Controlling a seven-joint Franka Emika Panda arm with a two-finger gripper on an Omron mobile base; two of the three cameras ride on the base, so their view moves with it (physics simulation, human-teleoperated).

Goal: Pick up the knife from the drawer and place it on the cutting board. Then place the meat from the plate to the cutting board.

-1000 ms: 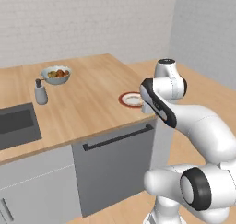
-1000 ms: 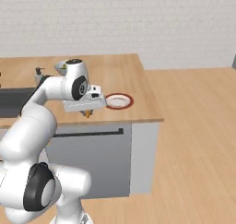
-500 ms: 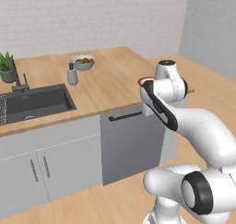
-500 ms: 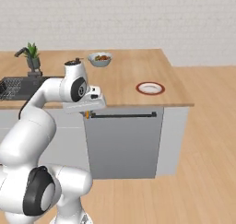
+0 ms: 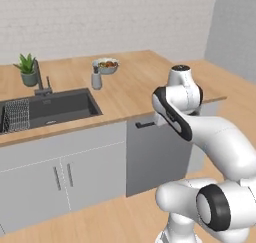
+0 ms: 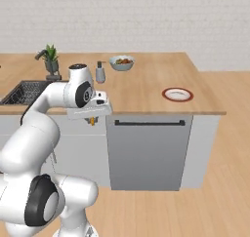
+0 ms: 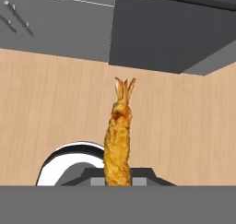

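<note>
The claw hangs out in front of the tabletop edge, just left of the dark grey panel with its black bar handle, and it is clenched on the meat. Seen from the hand camera, that meat is a golden, breaded shrimp-shaped piece, tail fins fanned toward twelve o'clock, its lower end pinched at six o'clock, with the wooden floor spread beneath it. In the right base camera only a small orange tip shows under the claw.

Over on the tabletop, the red-rimmed plate sits near the right end at about three o'clock from the claw, well apart from it, its pale centre bare. Further back, a white bowl of fruit stands just beside a small grey dispenser bottle. At the far left, a potted plant sits behind the dark sink, with a dark faucet near it and a wire drying rack at the sink's left side. Light grey cabinet doors run below the sink.
</note>
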